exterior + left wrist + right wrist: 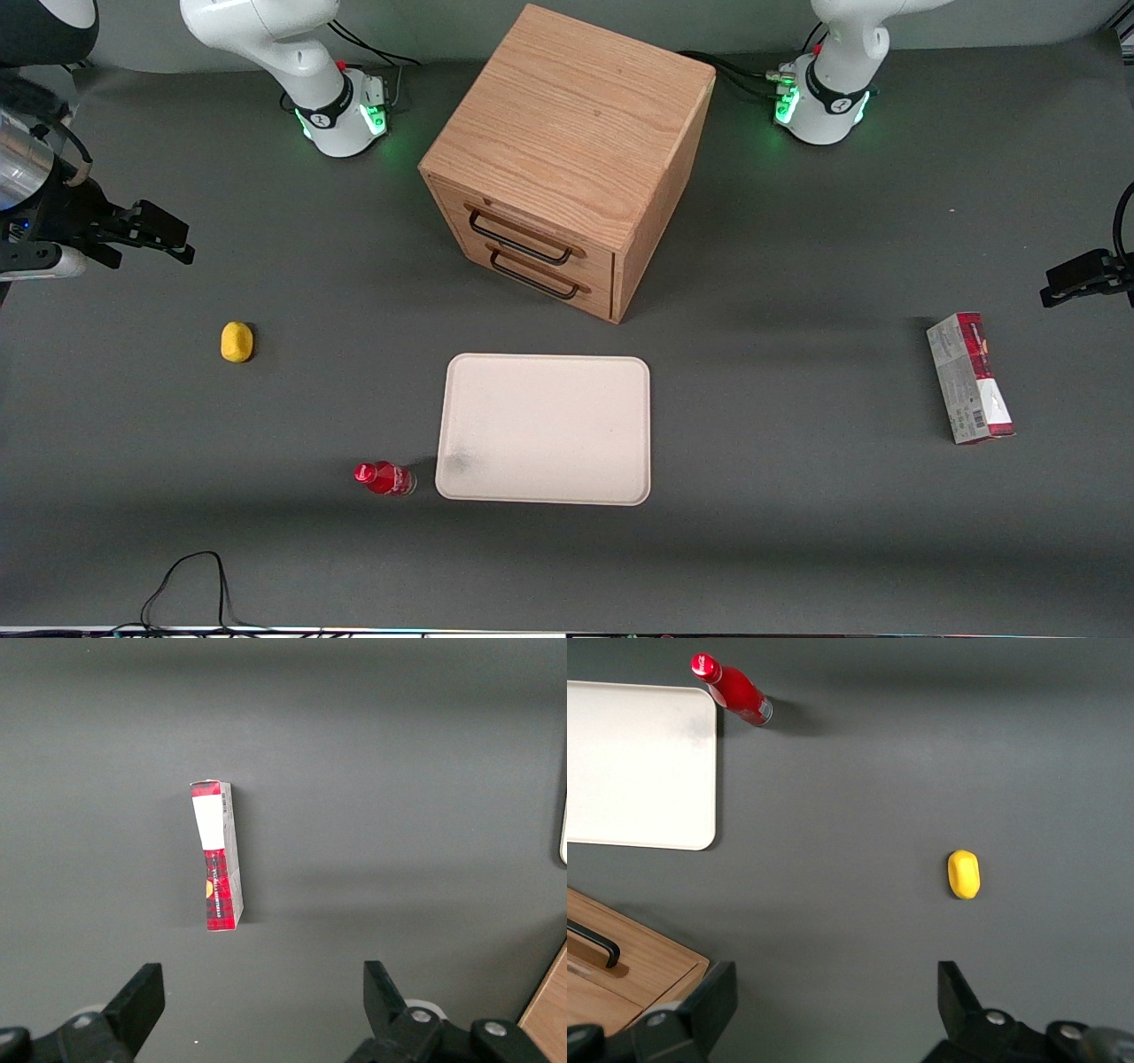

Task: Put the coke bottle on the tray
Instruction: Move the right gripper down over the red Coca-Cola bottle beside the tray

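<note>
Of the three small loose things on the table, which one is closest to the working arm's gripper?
The yellow lump. It lies just below the open gripper in the front view; the coke bottle sits beside the tray, and the carton lies toward the parked arm's end.

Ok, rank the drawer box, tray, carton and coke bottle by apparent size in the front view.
1. Drawer box
2. Tray
3. Carton
4. Coke bottle

The pincer hangs open toward the working arm's end of the table.
</note>
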You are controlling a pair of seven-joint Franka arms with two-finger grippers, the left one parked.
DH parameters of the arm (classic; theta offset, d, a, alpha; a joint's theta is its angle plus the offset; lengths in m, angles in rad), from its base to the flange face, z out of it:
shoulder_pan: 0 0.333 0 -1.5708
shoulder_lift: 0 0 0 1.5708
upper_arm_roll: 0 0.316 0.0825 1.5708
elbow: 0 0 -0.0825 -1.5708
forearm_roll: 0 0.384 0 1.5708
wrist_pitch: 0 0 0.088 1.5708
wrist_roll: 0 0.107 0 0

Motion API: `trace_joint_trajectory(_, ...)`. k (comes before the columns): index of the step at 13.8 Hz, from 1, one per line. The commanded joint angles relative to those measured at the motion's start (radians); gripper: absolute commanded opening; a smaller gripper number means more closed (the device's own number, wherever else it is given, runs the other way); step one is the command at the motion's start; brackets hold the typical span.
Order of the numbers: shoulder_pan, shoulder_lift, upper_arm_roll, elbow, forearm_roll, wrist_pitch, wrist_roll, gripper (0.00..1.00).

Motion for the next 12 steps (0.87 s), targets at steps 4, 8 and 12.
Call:
trace_joint_trajectory(4,0.008,-0.009,-0.008,-0.006,0.017,0.012,-0.002,1.0)
trace_joint_trajectory(8,-0.036,0.048,0.051,0.041,0.018,0.019,0.015,1.0)
trace_joint_trajectory(12,-0.119,0.291,0.175,0.341,0.02,0.015,0.035,1.0)
